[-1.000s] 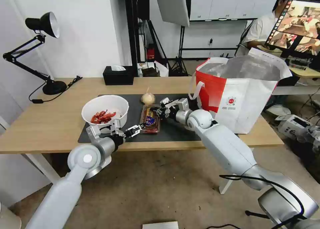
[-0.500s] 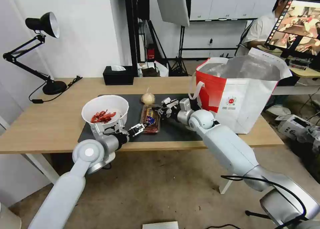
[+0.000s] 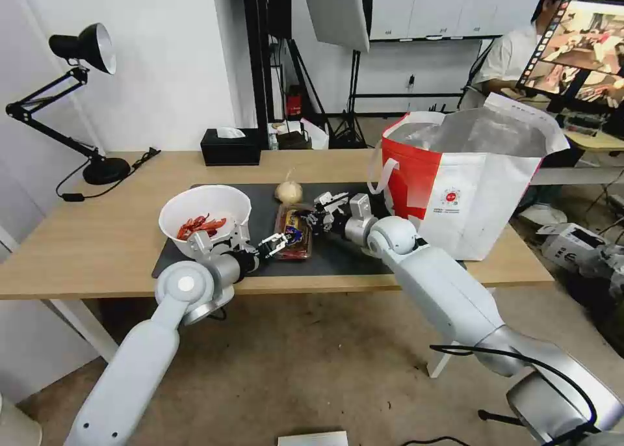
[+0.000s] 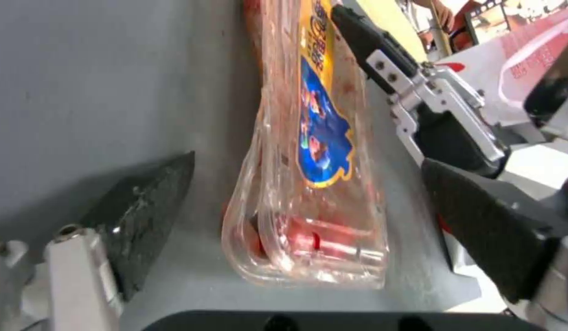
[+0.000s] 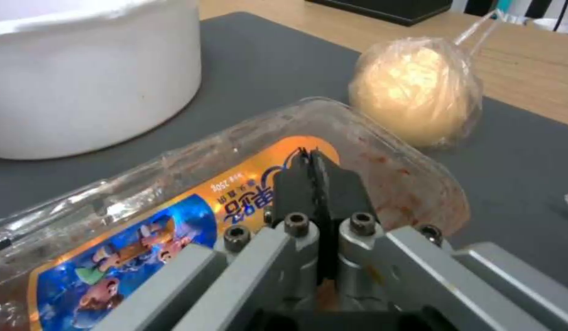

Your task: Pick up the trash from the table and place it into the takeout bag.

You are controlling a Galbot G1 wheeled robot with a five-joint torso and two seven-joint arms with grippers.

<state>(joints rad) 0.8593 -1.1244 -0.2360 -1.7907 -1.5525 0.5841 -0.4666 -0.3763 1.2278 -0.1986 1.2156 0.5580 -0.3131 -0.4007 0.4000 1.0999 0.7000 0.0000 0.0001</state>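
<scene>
White bowl (image 3: 205,213), red shells (image 3: 198,227); dark-grey mat (image 3: 338,251).

Clear tray (image 4: 309,184) — far end cut off; bowl (image 5: 82,78) — top cropped.

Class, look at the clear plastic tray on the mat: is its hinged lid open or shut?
Shut. The tray has its lid folded flat onto its base, label on top, and lies on the mat.

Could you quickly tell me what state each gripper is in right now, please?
Left gripper: open, its fingers either side of the near end of the clear plastic tray.
Right gripper: shut, fingertips pressed together over the tray's label, holding nothing.
</scene>
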